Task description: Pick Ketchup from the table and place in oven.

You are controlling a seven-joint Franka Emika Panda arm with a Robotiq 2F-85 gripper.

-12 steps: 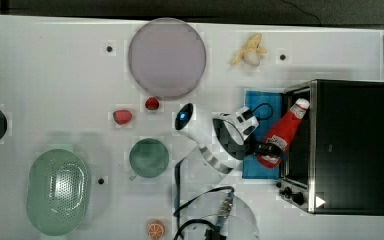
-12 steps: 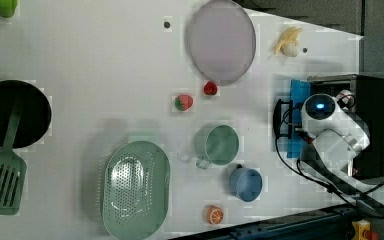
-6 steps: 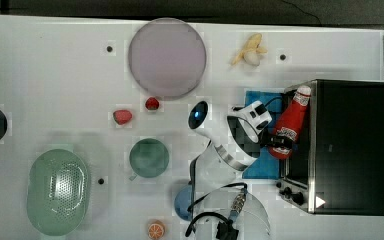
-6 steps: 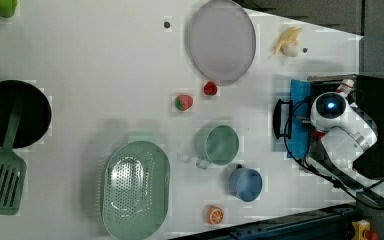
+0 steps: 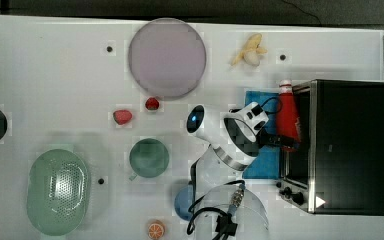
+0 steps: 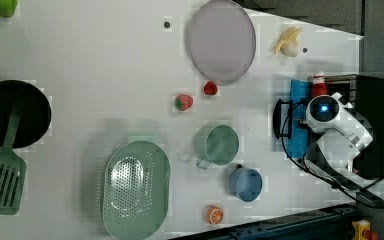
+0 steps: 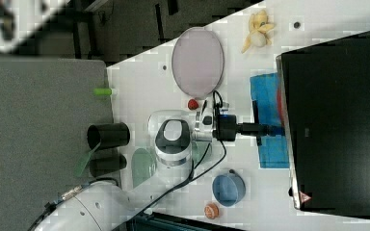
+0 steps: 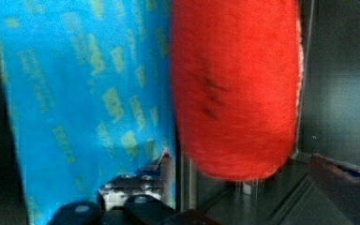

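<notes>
Ketchup [image 5: 288, 116] is lying at the oven [image 5: 349, 146] front edge; end effector [image 5: 276, 141] is gaping wide beside it.

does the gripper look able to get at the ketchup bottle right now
Probably yes. The gripper sits right beside the ketchup bottle at the oven front, above the blue cloth, with nothing between them.

We reach our arm [image 5: 220, 145] out level, wrist [image 7: 229, 127] turned sideways, the gripper [image 5: 280, 141] at its far end. In the right view the forearm runs straight behind the gripper, and our white elbow [image 7: 173, 139] sits further back.
</notes>
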